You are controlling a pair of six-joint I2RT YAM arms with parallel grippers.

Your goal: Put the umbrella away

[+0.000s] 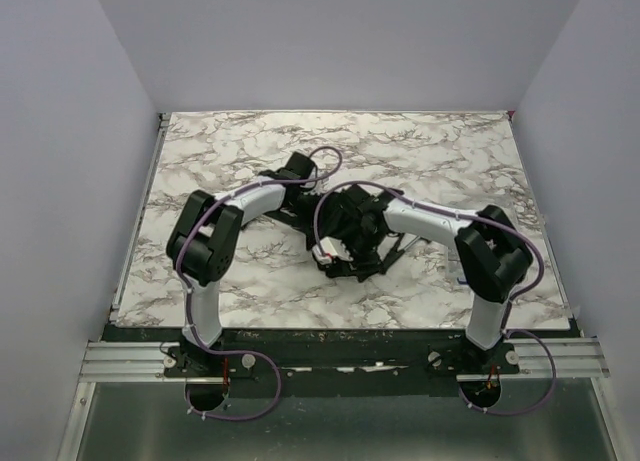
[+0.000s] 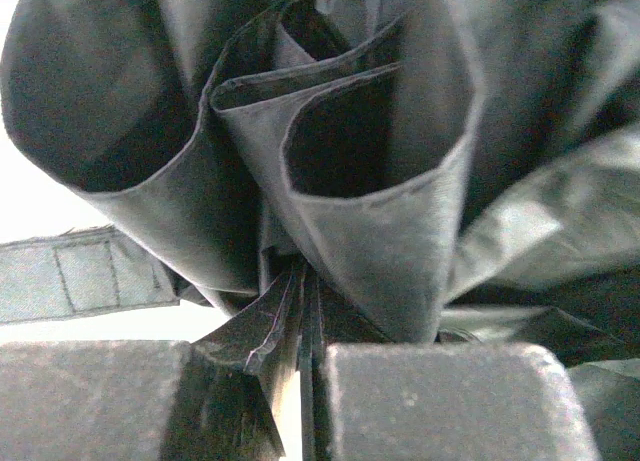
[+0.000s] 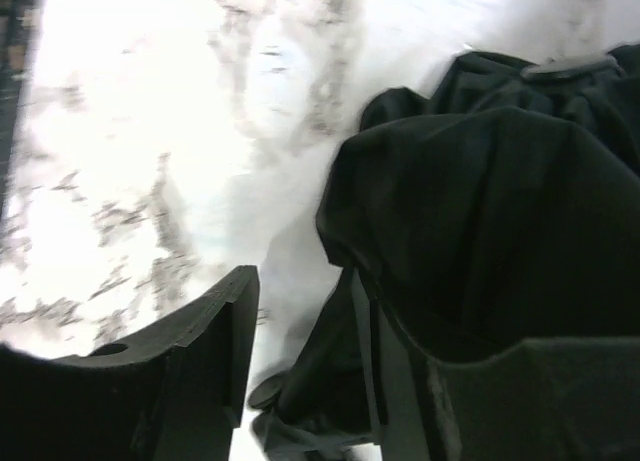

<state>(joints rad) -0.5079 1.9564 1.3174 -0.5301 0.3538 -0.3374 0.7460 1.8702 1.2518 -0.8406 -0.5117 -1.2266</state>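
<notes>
The left hand [image 2: 258, 386] pinches the umbrella [image 2: 380, 151] — its black folds are caught between the fingers, with the strap [image 2: 80, 276] left of them. The right hand [image 3: 300, 321] is spread, one finger against the umbrella, which lies loosely bundled on the marble surface [image 1: 430, 151].

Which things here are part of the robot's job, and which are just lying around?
Job: umbrella, bundled black fabric; left arm's fingers, pinching its folds; right arm's fingers, open at it.
Lying about: a clear plastic container with something blue in it, at the right side of the marble table.
</notes>
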